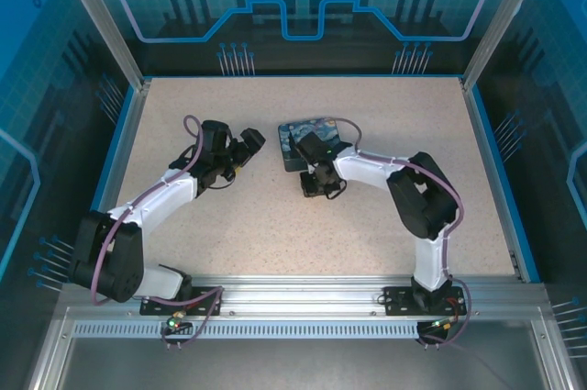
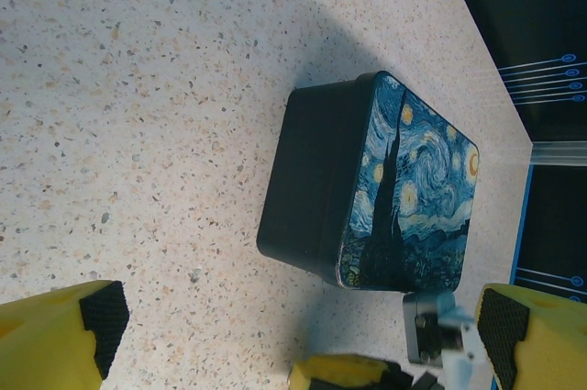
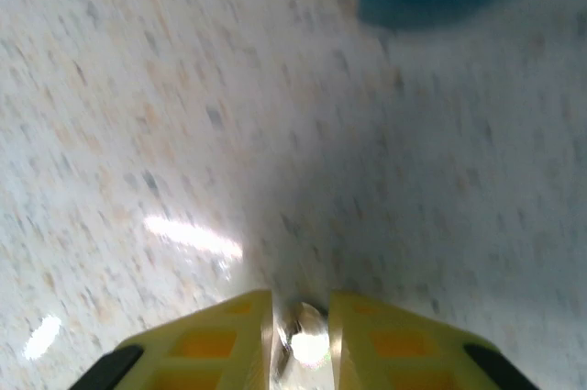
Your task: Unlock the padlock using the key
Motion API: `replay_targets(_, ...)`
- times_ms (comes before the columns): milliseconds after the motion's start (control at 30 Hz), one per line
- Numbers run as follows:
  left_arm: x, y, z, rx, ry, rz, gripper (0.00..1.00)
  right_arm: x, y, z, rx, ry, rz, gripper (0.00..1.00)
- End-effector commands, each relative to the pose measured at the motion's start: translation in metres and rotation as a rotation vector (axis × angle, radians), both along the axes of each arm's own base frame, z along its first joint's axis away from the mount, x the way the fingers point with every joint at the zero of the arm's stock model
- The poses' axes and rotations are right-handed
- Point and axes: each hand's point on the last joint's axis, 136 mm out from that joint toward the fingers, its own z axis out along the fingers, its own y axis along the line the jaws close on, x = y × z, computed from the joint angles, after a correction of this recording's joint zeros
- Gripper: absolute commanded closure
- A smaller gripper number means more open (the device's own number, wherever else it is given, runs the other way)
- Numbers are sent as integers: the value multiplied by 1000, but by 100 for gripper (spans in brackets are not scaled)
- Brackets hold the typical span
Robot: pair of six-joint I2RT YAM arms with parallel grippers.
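Yellow-padded left gripper [image 1: 253,144] spread wide, nothing between pads, aimed at Starry Night box [image 2: 404,188] from left. Box lies flat on speckled tabletop [image 1: 275,243], painted lid up, right arm crossing over its right part. Right gripper [image 3: 301,307] just beside box's near side, pointing down at tabletop, fingers part open around small shiny metal piece [image 3: 307,339]. Blur: cannot tell key from padlock, nor long axis or heading. Padlock's place cannot be told.
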Motion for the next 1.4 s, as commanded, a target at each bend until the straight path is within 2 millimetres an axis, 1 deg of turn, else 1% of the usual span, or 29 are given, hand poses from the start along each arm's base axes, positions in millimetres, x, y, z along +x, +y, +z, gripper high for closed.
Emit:
replay_targets(0,-2,-5,-2,-14,10,-16,1,-51,-27,-2,-48,97,32,77)
replay_targets(67,-2,-5,-2,-15,10,-15,1,-65,-41,6,-50,95,26,77)
replay_targets(133,-2,-6,-3,-19,10,-15,1,-74,-52,17,-40,78,12,77)
replay_targets(200,-1,-6,-4,-25,14,-15,1,-78,-60,28,-27,57,-13,76)
replay_targets(267,-1,-8,-5,-30,15,-17,1,-77,-64,37,-8,35,-38,73)
replay_targets(300,-1,-8,-5,-32,17,-17,1,-76,-66,41,-5,25,-54,69)
replay_targets(333,-1,-9,-5,-32,17,-19,1,-74,-67,43,-2,20,-70,62)
replay_targets(367,-1,-10,-5,-32,15,-18,1,-73,-67,45,0,17,-84,58)
replay_targets(433,-1,-11,-5,-33,17,-19,1,-69,-67,48,-2,27,-117,51)
replay_targets(467,-1,-12,-4,-34,16,-21,1,-69,-66,48,-5,35,-128,51)
replay_targets(567,-2,-13,-4,-34,17,-23,1,-67,-65,45,-32,69,-164,50)
replay_targets(767,-1,-14,-2,-33,13,-25,1,-69,-62,32,-63,111,-177,50)
replay_targets(933,1,-15,-1,-36,14,-27,1,-73,-60,15,-80,135,-173,53)
replay_targets(1133,1,-15,-3,-33,17,-28,1,-69,-57,-3,-106,151,-164,60)
replay_targets(1200,1,-15,-3,-33,17,-26,1,-68,-57,-10,-119,155,-161,66)
replay_targets(1233,1,-15,-4,-33,20,-26,1,-68,-58,-12,-124,158,-159,71)
replay_targets(1300,1,-15,-4,-33,21,-26,1,-69,-57,-12,-120,165,-154,86)
replay_targets(1367,1,-15,-5,-33,22,-25,1,-71,-57,-6,-106,155,-150,96)
